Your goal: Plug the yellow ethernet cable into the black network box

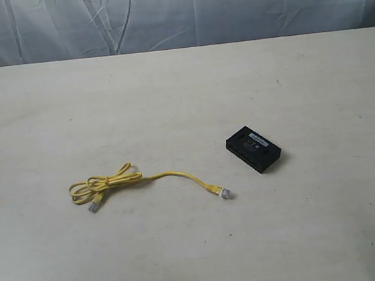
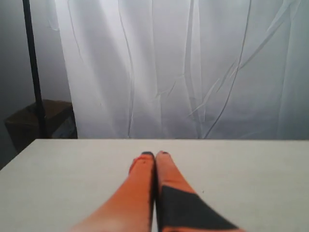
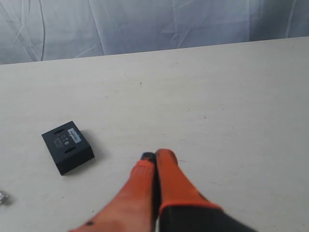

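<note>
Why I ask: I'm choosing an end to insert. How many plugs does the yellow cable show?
2. One plug lies at the free end of the yellow ethernet cable, nearest the black network box; the other plug sits beside the loops, farther left. None hidden.

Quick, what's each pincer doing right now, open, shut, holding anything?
Left pincer: closed, holding nothing.
Right pincer: closed, holding nothing.
</note>
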`<state>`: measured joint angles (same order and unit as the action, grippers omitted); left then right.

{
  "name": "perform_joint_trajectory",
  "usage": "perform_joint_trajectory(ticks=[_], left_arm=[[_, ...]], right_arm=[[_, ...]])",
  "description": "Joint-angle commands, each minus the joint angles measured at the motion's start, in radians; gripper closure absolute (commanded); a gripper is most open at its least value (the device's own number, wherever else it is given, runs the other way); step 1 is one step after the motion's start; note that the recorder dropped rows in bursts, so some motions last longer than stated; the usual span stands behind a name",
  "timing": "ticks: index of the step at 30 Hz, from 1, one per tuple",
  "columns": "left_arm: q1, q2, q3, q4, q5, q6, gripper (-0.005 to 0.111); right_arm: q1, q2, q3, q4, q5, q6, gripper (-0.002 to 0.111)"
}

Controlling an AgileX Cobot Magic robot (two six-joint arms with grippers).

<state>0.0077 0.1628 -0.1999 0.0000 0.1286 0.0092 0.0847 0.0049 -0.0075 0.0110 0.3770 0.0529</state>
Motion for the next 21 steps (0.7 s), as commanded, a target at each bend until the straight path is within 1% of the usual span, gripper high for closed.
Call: perform_joint_trajectory(ticks=[1,4,6,10,13,16,21], left_arm=[[0.002,0.185,-0.159,0.049,0.185,0.077,0.107],[0.0,0.332,-0.258,0.021,0.3,0.201,0.107],[0.0,0.428,-0.315,-0.052,0.359,0.284,0.107],[0.0,0.598,-0.4,-0.186,0.438,0.465,0.107],[-0.002,0.734,-0.457,-0.289,0.472,0.59,0.107],[-0.043,0.849,-0.503,-0.356,0.482,0.714,0.107],[-0.146,1.033,-0.58,-0.366,0.484,0.811,0.107]], right_arm=[[-0.006,-0.005,0.004,0.0,-0.009,-0.001,0.109],[-0.006,-0.005,0.004,-0.002,-0.007,-0.001,0.109],[-0.006,-0.005,0.004,-0.002,-0.007,-0.001,0.109],[-0.006,-0.005,0.004,-0.002,-0.007,-0.001,0.109],[-0.006,-0.005,0.004,-0.002,-0.007,-0.001,0.109],[-0.006,-0.005,0.004,-0.002,-0.007,-0.001,0.109],[-0.006,-0.005,0.004,-0.002,-0.007,-0.001,0.109]])
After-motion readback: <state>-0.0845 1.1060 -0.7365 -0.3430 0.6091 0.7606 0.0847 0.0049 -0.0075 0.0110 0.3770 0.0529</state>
